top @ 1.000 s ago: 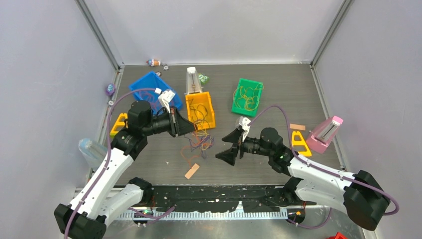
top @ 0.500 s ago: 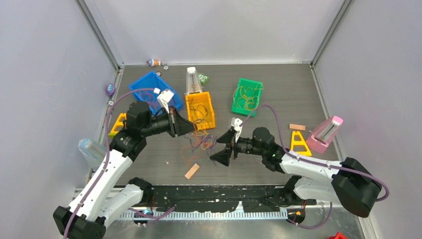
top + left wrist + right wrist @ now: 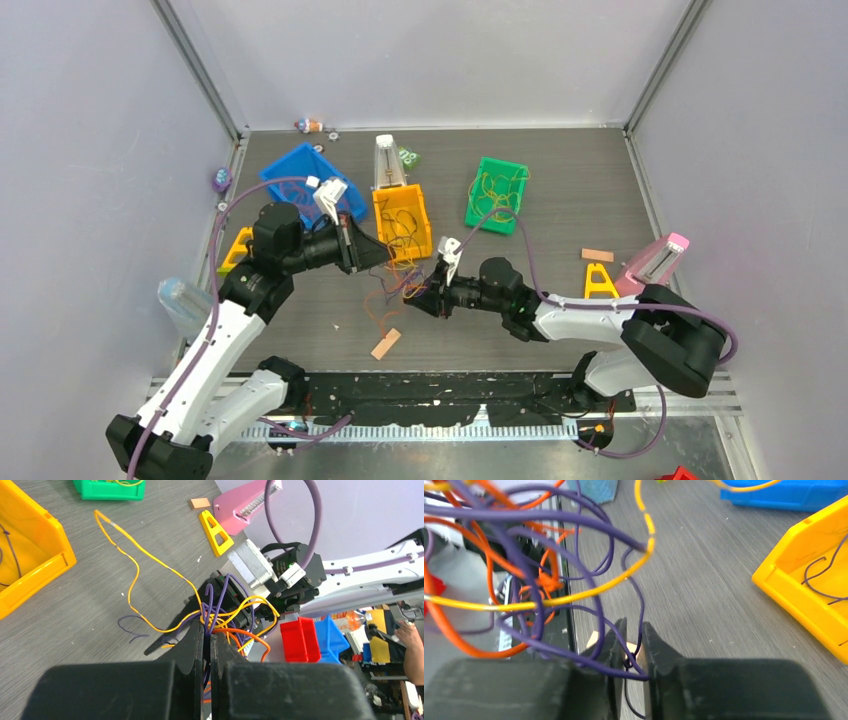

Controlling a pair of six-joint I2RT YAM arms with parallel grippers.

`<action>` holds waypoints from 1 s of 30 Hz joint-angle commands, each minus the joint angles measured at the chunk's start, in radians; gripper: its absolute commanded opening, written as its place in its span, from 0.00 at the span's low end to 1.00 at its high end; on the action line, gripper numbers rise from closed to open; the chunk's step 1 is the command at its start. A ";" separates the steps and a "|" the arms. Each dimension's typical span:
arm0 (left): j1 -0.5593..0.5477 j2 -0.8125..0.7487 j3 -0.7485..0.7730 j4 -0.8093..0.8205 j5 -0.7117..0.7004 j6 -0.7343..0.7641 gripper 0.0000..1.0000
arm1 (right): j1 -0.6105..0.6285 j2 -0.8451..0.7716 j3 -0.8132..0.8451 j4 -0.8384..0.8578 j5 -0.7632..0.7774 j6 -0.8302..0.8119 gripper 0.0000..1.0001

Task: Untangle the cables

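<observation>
As jaws grip, thin orange, yellow and purple cables [image 3: 400, 285] hang tangled.
Shut left jaws hold the knot [image 3: 210, 615]; right jaws pinch one purple strand [image 3: 643, 611].

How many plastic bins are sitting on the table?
3: a blue bin at the back left, a yellow bin in the middle, and a green bin to its right. None seem hidden.

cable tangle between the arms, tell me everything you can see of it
The cable tangle is a knot of thin, floppy wires in purple, orange and yellow, plastic-coated by the look. It hangs above the grey table, pinched in the shut left claw. The right claw has its jaws nearly closed around one purple strand. A long yellow wire reaches out over the table.
</observation>
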 commanded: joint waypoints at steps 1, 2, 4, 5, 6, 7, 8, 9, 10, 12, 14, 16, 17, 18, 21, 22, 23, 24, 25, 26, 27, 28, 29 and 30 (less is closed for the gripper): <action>-0.001 -0.022 0.072 -0.033 -0.077 0.040 0.00 | 0.007 -0.040 -0.010 0.105 0.121 0.017 0.09; 0.001 -0.027 0.076 -0.045 -0.097 0.058 0.00 | 0.006 -0.058 -0.050 0.113 0.174 0.022 0.07; 0.008 -0.041 0.083 -0.071 -0.140 0.095 0.00 | 0.004 -0.115 -0.106 0.103 0.259 0.036 0.06; 0.012 -0.046 0.092 -0.088 -0.169 0.122 0.00 | 0.003 -0.161 -0.124 0.094 0.286 0.043 0.05; 0.016 -0.050 0.103 -0.116 -0.212 0.147 0.00 | 0.002 -0.185 -0.150 0.057 0.348 0.048 0.05; 0.020 -0.052 0.114 -0.150 -0.266 0.173 0.00 | 0.001 -0.234 -0.158 0.028 0.392 0.058 0.05; 0.023 -0.055 0.124 -0.183 -0.331 0.195 0.00 | -0.001 -0.257 -0.164 -0.051 0.482 0.063 0.05; 0.026 -0.060 0.129 -0.215 -0.421 0.212 0.00 | -0.004 -0.301 -0.162 -0.097 0.574 0.071 0.05; 0.028 -0.066 0.131 -0.236 -0.497 0.215 0.00 | -0.005 -0.321 -0.149 -0.204 0.617 0.081 0.05; 0.030 -0.088 0.114 -0.254 -0.638 0.215 0.00 | -0.012 -0.383 -0.124 -0.363 0.768 0.106 0.05; 0.031 -0.121 0.074 -0.258 -0.797 0.193 0.00 | -0.022 -0.441 -0.094 -0.525 0.932 0.150 0.05; 0.031 -0.159 0.020 -0.252 -0.920 0.161 0.00 | -0.047 -0.510 -0.061 -0.662 1.065 0.191 0.05; 0.031 -0.177 -0.008 -0.252 -0.973 0.138 0.00 | -0.071 -0.525 -0.049 -0.700 1.118 0.200 0.05; 0.031 -0.195 -0.035 -0.252 -1.015 0.117 0.00 | -0.083 -0.556 -0.027 -0.782 1.135 0.217 0.05; 0.033 -0.227 -0.099 -0.262 -1.096 0.069 0.00 | -0.168 -0.609 0.029 -0.905 1.167 0.251 0.05; 0.033 -0.231 -0.115 -0.274 -1.119 0.056 0.00 | -0.187 -0.629 0.040 -0.952 1.169 0.261 0.05; 0.034 -0.232 -0.124 -0.287 -1.144 0.043 0.00 | -0.224 -0.637 0.063 -0.974 1.168 0.264 0.05; 0.034 -0.230 -0.131 -0.306 -1.169 0.033 0.00 | -0.239 -0.654 0.074 -1.010 1.168 0.260 0.05; 0.034 -0.228 -0.138 -0.322 -1.191 0.027 0.00 | -0.268 -0.661 0.102 -1.026 1.171 0.259 0.05; 0.034 -0.222 -0.139 -0.337 -1.209 0.029 0.00 | -0.282 -0.673 0.110 -1.052 1.173 0.250 0.05; 0.034 -0.214 -0.142 -0.349 -1.222 0.033 0.00 | -0.303 -0.679 0.128 -1.074 1.179 0.244 0.05; 0.034 -0.207 -0.143 -0.359 -1.238 0.036 0.00 | -0.320 -0.688 0.138 -1.083 1.193 0.234 0.05; 0.034 -0.200 -0.146 -0.370 -1.249 0.036 0.00 | -0.327 -0.692 0.154 -1.100 1.201 0.231 0.05; 0.034 -0.193 -0.148 -0.380 -1.255 0.037 0.00 | -0.334 -0.701 0.159 -1.104 1.219 0.218 0.05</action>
